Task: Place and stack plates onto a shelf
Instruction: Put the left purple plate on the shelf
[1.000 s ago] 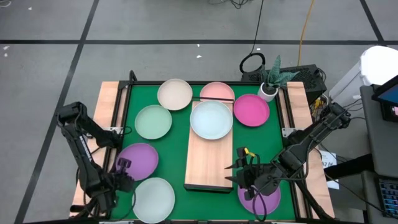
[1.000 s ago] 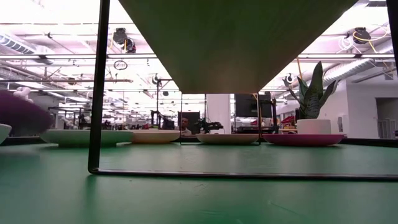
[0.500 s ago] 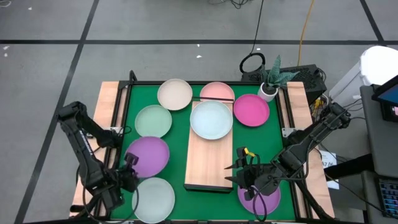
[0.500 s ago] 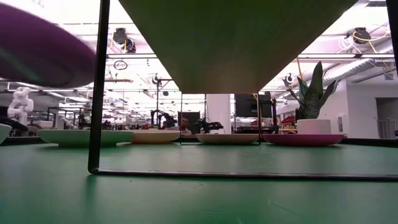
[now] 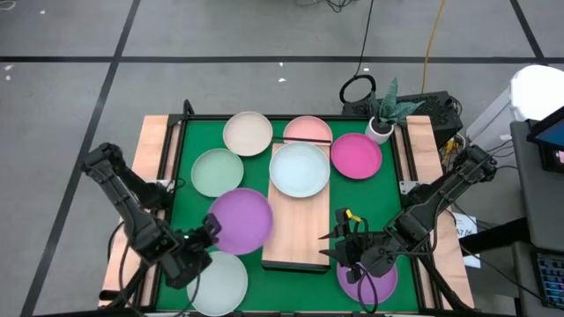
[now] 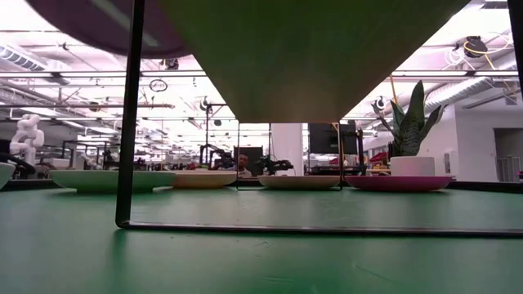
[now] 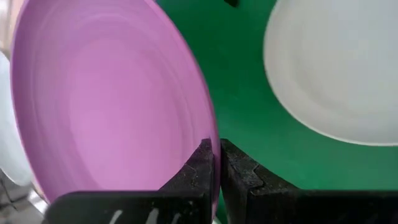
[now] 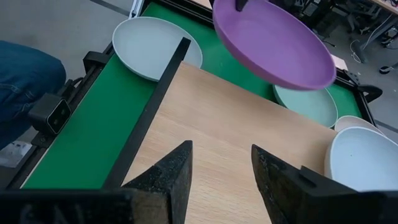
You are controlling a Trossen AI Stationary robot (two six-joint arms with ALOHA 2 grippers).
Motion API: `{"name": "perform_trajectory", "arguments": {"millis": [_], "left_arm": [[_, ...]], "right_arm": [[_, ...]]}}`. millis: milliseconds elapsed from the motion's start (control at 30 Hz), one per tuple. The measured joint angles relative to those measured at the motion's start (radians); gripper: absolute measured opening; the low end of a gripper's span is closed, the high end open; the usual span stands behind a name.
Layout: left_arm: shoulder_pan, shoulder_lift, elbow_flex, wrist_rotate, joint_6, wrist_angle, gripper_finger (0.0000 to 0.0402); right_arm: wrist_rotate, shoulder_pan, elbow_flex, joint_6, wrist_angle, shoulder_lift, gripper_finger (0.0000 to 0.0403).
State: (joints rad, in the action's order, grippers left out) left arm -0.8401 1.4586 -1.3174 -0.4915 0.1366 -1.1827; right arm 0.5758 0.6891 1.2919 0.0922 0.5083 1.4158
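Green table (image 5: 189,141) — framed in black, wooden side strips at left and right.

Shelf (image 5: 300,224) — long light-wood board raised on a thin black frame, running near to far down the table's middle. A pale blue-white plate (image 5: 300,169) sits on its far end; the near half is bare wood.

Purple plate (image 5: 240,220) — held in the air and tilted, just over the shelf's left edge. In the low view it hangs high at the upper left, clear of the table.

Left gripper (image 7: 216,163) — at the near left, fingers pinched tight on the purple plate's rim.

Right gripper (image 8: 221,163) — at the near right end of the shelf, over a second purple plate (image 5: 368,283); fingers spread apart, holding nothing.

Plates lying on the green:
- cream plate (image 5: 248,133), far left of centre
- pale pink plate (image 5: 307,130), far, partly behind the shelf's far end
- magenta plate (image 5: 356,156), right of the shelf
- mint green plate (image 5: 217,172), left of the shelf
- pale plate (image 5: 220,282), near left, beside the left gripper.

Potted plant (image 5: 384,114) — white pot, far right corner.
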Motion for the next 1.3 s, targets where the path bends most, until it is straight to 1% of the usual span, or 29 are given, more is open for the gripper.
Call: {"name": "perform_trajectory", "arguments": {"millis": [200,433,600,700,900,1100,1300], "left_arm": [[0.087,0.0,0.0,0.005,0.213,0.101,0.0013],[0.17,0.001,0.0,0.086,0.417,0.238,0.0016],[0.213,0.008,0.0,0.137,0.545,0.33,0.0018],[0.244,0.028,-0.002,0.177,0.585,0.387,0.0019],[0.277,0.085,-0.002,0.208,0.631,0.416,0.002],[0.299,0.126,-0.001,0.202,0.631,0.436,0.002],[0.303,0.127,-0.001,0.21,0.68,0.484,0.0021]], "right_arm": [[0.0,0.011,0.0,-0.002,-0.001,0.0,0.0148],[0.006,0.048,0.0,-0.026,-0.011,-0.03,0.0148],[0.094,0.091,0.0,-0.001,-0.011,-0.074,0.0148],[0.145,0.121,0.0,0.01,-0.012,-0.09,0.0148],[0.211,0.17,0.0,0.001,-0.014,-0.092,0.0148],[0.214,0.187,0.0,-0.003,-0.026,-0.092,0.0148],[0.214,0.19,0.0,-0.003,-0.026,-0.092,0.0148]]}}
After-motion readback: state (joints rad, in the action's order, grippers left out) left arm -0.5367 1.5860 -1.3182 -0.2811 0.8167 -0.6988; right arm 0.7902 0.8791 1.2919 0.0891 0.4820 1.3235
